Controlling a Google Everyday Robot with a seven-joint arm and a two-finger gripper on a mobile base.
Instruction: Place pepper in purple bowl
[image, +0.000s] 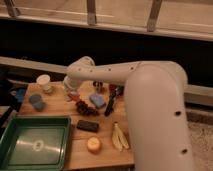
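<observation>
Camera view: gripper (71, 91) sits at the pepper (75, 97); whether it grips, I cannot tell. Pepper likely light, smooth, slightly soft; take it mid-body.

wooden table (57, 103) under dim warm light; dark wall (100, 45) behind; metal railing posts (91, 12) above; speckled floor (204, 131) at right.

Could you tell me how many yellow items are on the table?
2: bunch of bananas beside the arm; round yellow piece at the front edge. Arm may hide more. Gripper: right of white cup.

Jaws over matt wooden table (55, 105)
</observation>
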